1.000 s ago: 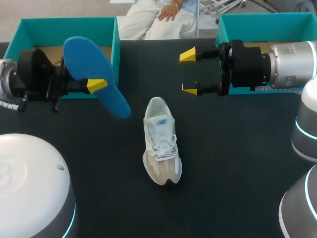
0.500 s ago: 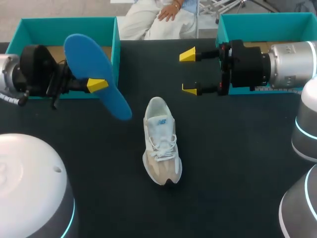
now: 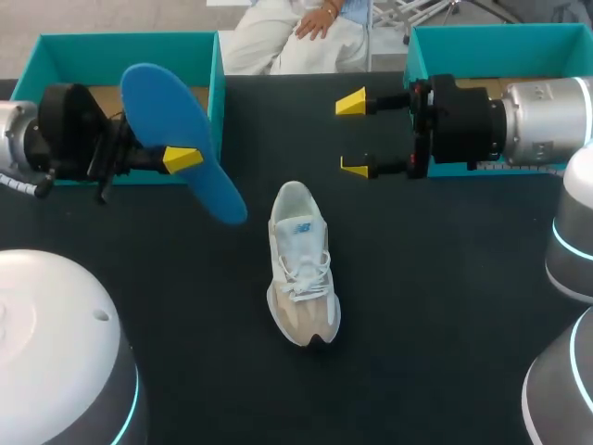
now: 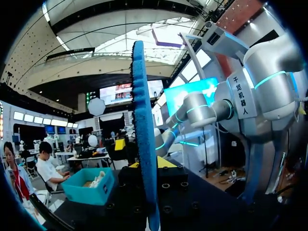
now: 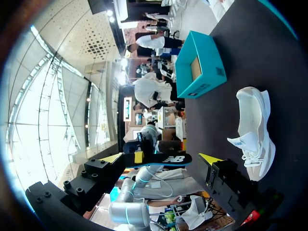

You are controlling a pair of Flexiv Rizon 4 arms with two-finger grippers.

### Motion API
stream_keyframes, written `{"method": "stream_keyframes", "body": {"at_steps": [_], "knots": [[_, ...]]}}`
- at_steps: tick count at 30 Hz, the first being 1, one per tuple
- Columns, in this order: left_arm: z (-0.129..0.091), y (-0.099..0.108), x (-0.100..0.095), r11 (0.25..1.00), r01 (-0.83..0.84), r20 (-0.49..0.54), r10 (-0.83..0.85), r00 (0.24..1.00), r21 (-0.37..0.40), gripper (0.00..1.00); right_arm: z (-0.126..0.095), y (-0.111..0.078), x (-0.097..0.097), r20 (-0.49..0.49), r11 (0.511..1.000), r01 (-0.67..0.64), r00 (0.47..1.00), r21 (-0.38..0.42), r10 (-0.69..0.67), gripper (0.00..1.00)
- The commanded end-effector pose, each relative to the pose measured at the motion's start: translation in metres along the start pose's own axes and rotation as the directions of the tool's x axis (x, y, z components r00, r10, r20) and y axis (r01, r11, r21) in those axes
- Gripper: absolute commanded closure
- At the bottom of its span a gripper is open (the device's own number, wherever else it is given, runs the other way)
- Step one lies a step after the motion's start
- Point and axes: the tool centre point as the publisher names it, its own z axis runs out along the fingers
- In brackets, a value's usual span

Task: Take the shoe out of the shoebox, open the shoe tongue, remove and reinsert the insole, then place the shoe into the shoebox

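Table: black top that carries everything; my two arms come in over its left and right edges.

Left shoebox: teal and open, at the far left corner, with a brown cardboard floor showing inside. In the right wrist view it stands beyond the shoe.

Right shoebox: teal and open, at the far right corner. My right arm crosses in front of its near wall and hides most of the inside.

Shoe: white and cream trainer, upright on its sole near the middle of the table. The toe points to the near edge and the heel opening to the far edge, with the laces loose over the tongue. It lies outside both boxes and nothing touches it. In the right wrist view it is well ahead of the fingers.

Insole: blue and out of the shoe, held up off the table near the left edge in front of the left shoebox. Its lower end slants toward the shoe but stays apart from it. In the left wrist view it stands edge-on and upright.

Left gripper: clamped on the insole, one yellow tip on each face.

Right gripper: fingers spread wide with nothing between them, raised beside the right shoebox and pointing toward the left edge.
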Motion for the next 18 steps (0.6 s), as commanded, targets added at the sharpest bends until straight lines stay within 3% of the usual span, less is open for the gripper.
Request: {"method": "stream_keyframes", "body": {"at_steps": [1, 3, 4, 8, 12, 14, 18], "knots": [[0.0, 0.001, 0.0, 0.999, 0.027, 0.007, -0.027, 1.0, -0.025, 1.0, 0.002, 0.0, 0.0, 0.003, 1.0, -0.001, 1.0, -0.003, 0.002, 0.0], [0.0, 0.005, -0.001, 0.988, 0.11, 0.005, -0.11, 0.994, -0.107, 1.0, 0.002, 0.0, 0.0, 0.003, 1.0, -0.001, 1.0, -0.003, 0.002, 0.0], [-0.001, 0.006, -0.001, 0.991, 0.111, -0.007, -0.111, 0.994, -0.078, 1.0, 0.002, 0.0, 0.0, 0.003, 1.0, -0.001, 1.0, -0.003, 0.002, 0.0], [-0.003, 0.008, 0.0, 0.953, 0.259, -0.003, -0.263, 0.965, -0.159, 1.0, 0.002, 0.0, 0.0, 0.003, 1.0, -0.001, 1.0, -0.003, 0.002, 0.0], [-0.005, 0.008, 0.0, 0.928, 0.35, 0.011, -0.351, 0.936, -0.127, 1.0, 0.002, 0.0, 0.0, 0.003, 1.0, -0.001, 1.0, -0.003, 0.002, 0.0], [-0.005, 0.011, -0.001, 0.881, 0.454, 0.025, -0.455, 0.89, -0.131, 1.0, 0.002, 0.0, 0.0, 0.003, 1.0, -0.001, 1.0, -0.003, 0.002, 0.0], [-0.006, 0.011, -0.001, 0.713, 0.688, 0.064, -0.687, 0.724, -0.133, 1.0, 0.002, 0.0, 0.0, 0.003, 1.0, -0.001, 1.0, -0.003, 0.002, 0.0]]}}
